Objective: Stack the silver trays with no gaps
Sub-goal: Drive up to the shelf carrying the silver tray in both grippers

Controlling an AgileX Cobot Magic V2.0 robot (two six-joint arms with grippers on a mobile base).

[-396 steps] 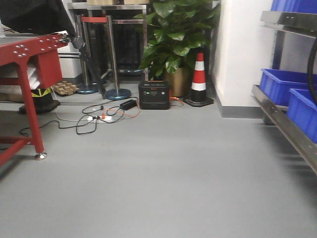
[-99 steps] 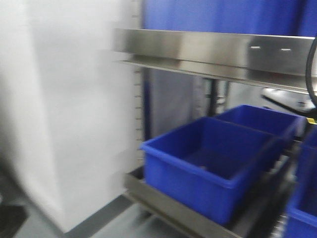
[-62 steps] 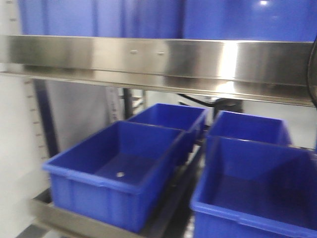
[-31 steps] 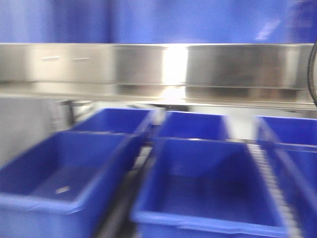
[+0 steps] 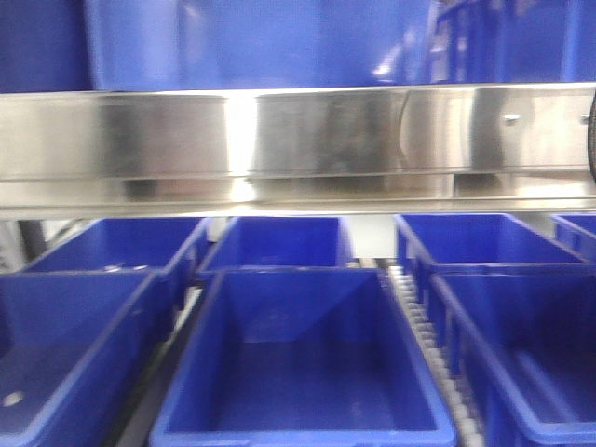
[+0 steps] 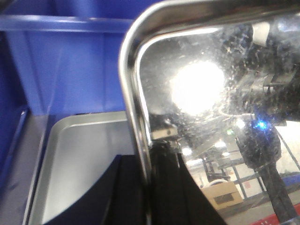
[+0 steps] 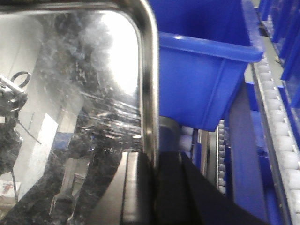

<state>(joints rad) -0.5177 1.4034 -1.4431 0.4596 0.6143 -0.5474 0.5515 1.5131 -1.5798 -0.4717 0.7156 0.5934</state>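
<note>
A polished steel shelf rail (image 5: pixel 372 130) is stretching across the frame and catching a bright glare left of centre, with a screw (image 5: pixel 510 118) showing near its right end. Upper blue bins (image 5: pixel 261 42) are sitting on the shelf above it. Below, the centre front bin (image 5: pixel 298 372) is standing open between a left bin (image 5: pixel 65 345) and a right bin (image 5: pixel 521 345), with a roller track (image 5: pixel 424 335) running along its right side. A pale speck (image 5: pixel 13 399), possibly a scrap, is lying in the left bin.

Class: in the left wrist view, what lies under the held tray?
A second silver tray lies below the held tray, blue bin behind. Only its left end shows; the held tray and dark fingers cover the rest.
</note>
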